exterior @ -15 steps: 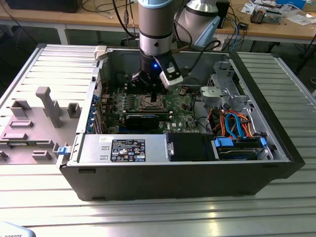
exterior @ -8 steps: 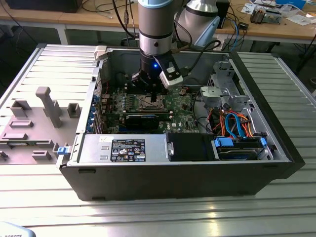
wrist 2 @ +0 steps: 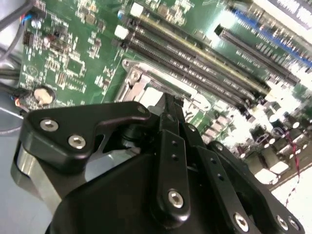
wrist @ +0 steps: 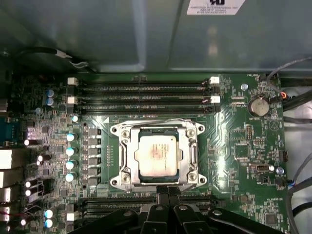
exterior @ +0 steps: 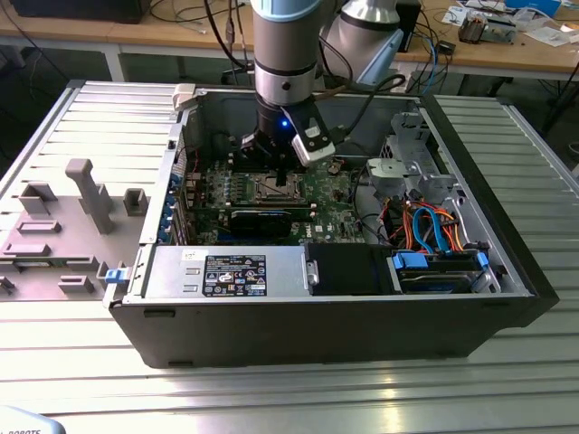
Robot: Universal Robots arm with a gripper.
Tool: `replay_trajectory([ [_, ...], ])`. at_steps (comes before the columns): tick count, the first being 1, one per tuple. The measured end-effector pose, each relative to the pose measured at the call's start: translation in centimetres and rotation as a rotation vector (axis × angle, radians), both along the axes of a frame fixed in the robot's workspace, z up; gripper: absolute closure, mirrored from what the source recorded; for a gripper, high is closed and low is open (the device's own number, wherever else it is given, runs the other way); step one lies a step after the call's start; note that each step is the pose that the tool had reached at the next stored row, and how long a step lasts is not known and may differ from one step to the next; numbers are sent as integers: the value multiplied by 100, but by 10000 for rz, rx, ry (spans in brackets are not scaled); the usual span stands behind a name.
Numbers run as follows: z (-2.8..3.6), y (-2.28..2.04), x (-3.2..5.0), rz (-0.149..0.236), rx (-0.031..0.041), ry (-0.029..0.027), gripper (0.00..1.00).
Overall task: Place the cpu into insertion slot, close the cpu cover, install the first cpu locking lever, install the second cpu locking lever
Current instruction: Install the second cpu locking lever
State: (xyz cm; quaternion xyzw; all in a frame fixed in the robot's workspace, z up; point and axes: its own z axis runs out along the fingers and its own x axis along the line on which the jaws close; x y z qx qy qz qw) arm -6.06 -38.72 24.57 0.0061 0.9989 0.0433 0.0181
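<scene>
Cpu point(wrist: 157, 155) already seated in insertion slot point(wrist: 122, 156), cpu cover point(wrist: 191, 157) down around it, so your placing and closing look done. Gripper point(wrist: 168, 191) hovers at slot's edge, fingers pinched together, holding nothing: narrow tip suits pushing locking lever.

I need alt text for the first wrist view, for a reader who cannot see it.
The cpu sits in the insertion slot on a green motherboard, framed by the cpu cover. The black gripper is at the socket's edge.
</scene>
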Motion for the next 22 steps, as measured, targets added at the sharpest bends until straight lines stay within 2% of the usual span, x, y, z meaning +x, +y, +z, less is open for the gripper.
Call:
replay_trajectory([
  [2,0,-48,1,1,0,7,89],
  [4,-1,-53,4,1,2,47,89],
  [9,-30,-63,3,0,1,227,89],
  [10,-46,-63,-10,-1,1,263,89],
  [11,-72,-63,-58,1,0,295,89],
  [13,-93,-63,-66,1,0,345,89],
  [16,-154,-65,-81,30,0,511,89],
  [19,-181,-66,-103,66,-2,599,89],
  [22,-198,-70,-194,75,55,616,89],
])
